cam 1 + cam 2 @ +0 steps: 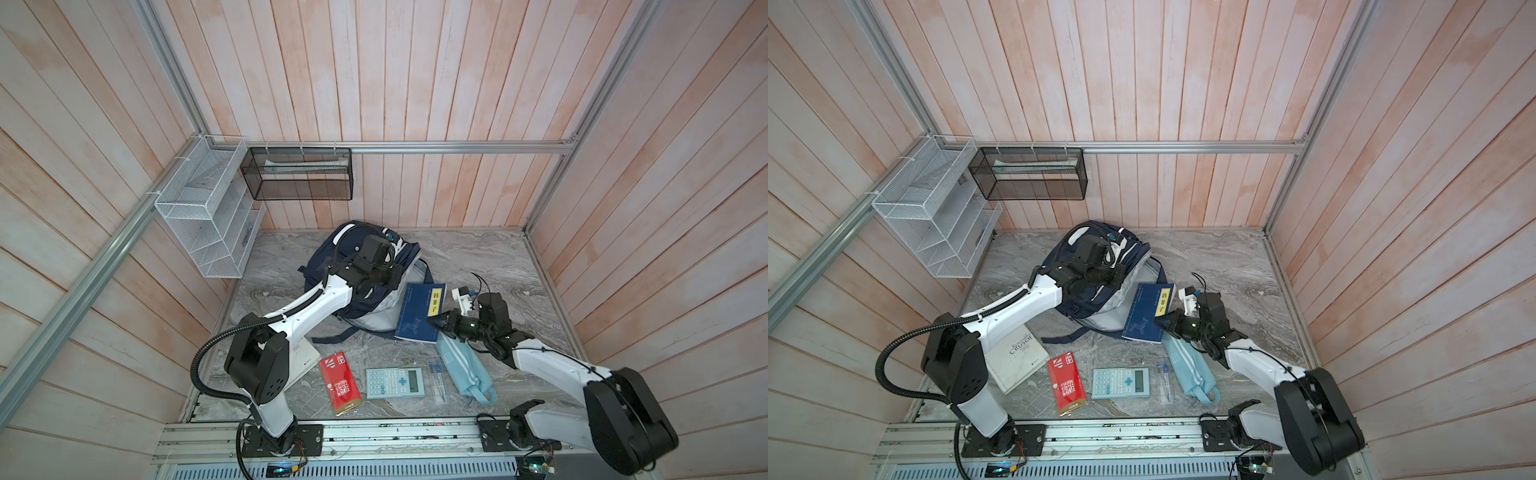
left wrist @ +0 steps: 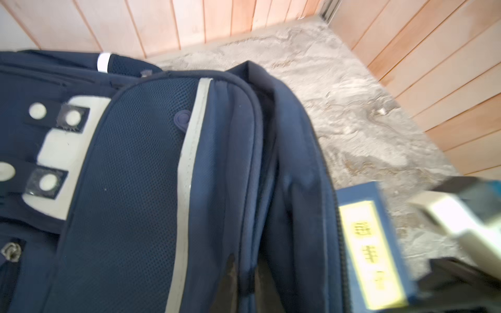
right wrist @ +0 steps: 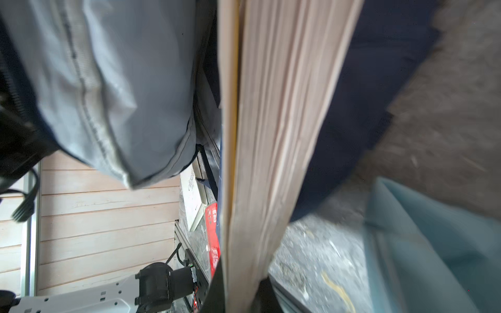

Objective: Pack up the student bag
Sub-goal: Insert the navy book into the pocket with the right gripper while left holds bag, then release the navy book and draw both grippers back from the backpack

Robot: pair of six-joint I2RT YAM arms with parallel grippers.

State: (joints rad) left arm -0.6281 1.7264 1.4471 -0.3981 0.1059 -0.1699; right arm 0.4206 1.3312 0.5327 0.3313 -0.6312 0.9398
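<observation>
You will find the bag point(image 1: 326, 251) at the table's point(image 1: 478, 257) rear centre, the book point(image 1: 417, 311) touching its right side. Along the front, left to right: novel point(image 1: 1013, 365), packet point(image 1: 340, 384), calculator point(image 1: 395, 383), case point(image 1: 438, 380), pouch point(image 1: 465, 370). Rack point(image 1: 199, 224) and basket point(image 1: 299, 174) hang on the walls behind and left of the bag

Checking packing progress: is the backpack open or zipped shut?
Open. In both top views the backpack gapes, its pale lining showing beside the blue book.
</observation>
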